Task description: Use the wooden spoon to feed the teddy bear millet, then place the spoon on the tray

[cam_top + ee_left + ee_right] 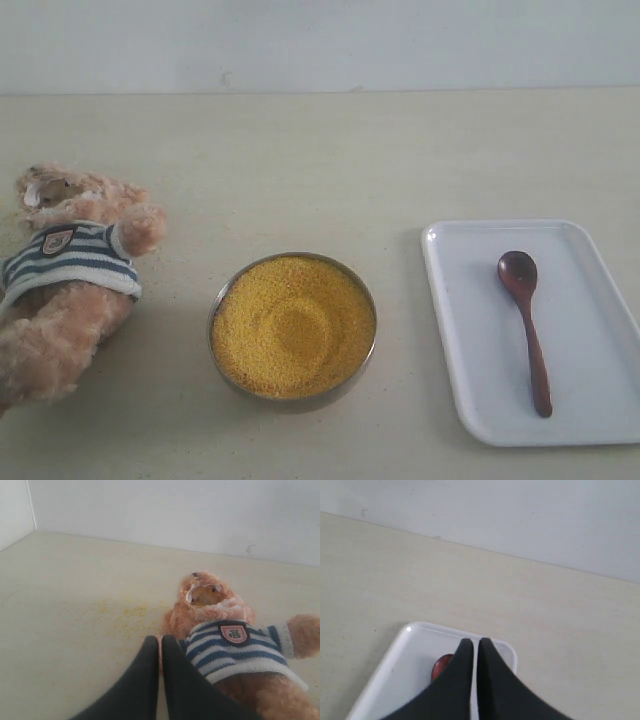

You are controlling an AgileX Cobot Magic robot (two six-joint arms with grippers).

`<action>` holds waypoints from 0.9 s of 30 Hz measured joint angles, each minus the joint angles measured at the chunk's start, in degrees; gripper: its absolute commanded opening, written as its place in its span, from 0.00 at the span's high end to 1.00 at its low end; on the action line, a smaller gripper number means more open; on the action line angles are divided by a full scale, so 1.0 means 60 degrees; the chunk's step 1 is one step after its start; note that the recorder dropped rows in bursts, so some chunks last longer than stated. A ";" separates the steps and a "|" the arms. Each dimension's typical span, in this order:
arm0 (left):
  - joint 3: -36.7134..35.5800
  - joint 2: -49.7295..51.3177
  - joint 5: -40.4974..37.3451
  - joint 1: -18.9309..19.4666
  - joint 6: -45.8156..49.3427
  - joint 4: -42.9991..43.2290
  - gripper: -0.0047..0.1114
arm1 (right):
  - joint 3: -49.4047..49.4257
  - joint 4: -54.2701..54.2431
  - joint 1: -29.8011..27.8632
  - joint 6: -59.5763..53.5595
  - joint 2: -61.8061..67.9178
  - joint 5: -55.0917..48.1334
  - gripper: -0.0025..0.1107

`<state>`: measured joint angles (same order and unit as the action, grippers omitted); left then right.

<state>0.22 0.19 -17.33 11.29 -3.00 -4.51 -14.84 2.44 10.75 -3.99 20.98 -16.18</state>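
Note:
The teddy bear (70, 275) lies on its back at the table's left edge in its striped shirt; yellow grains sit on its muzzle (205, 595). The millet (293, 324) fills a round metal bowl (222, 300) in the middle. On the right, the wooden spoon (527, 325) rests lengthwise on the white tray (590, 420). My left gripper (160, 641) is shut and empty, held just short of the teddy bear (235, 655). My right gripper (471, 642) is shut and empty above the tray (410, 650), hiding most of the spoon (440, 665). Neither gripper shows in the exterior view.
Spilled millet grains (127, 620) are scattered on the beige table beside the bear's head. A pale wall (320, 40) runs along the table's far edge.

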 measured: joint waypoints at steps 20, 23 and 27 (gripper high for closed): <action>0.0000 0.0000 0.0000 0.0000 0.0000 0.0000 0.93 | 0.2482 0.0104 -0.0784 0.0546 -0.3434 -0.0729 0.95; 0.0000 0.0000 0.0000 0.0000 0.0000 0.0000 0.93 | 0.2482 -0.0001 -0.0784 0.0665 -0.3451 -0.0741 0.95; 0.0000 0.0000 0.0000 0.0000 0.0000 0.0000 0.93 | 0.2482 -0.0042 -0.0784 0.0665 -0.3449 -0.0741 0.95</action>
<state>0.22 0.19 -17.33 11.29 -3.00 -4.51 0.05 2.19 6.04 0.00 0.28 -20.63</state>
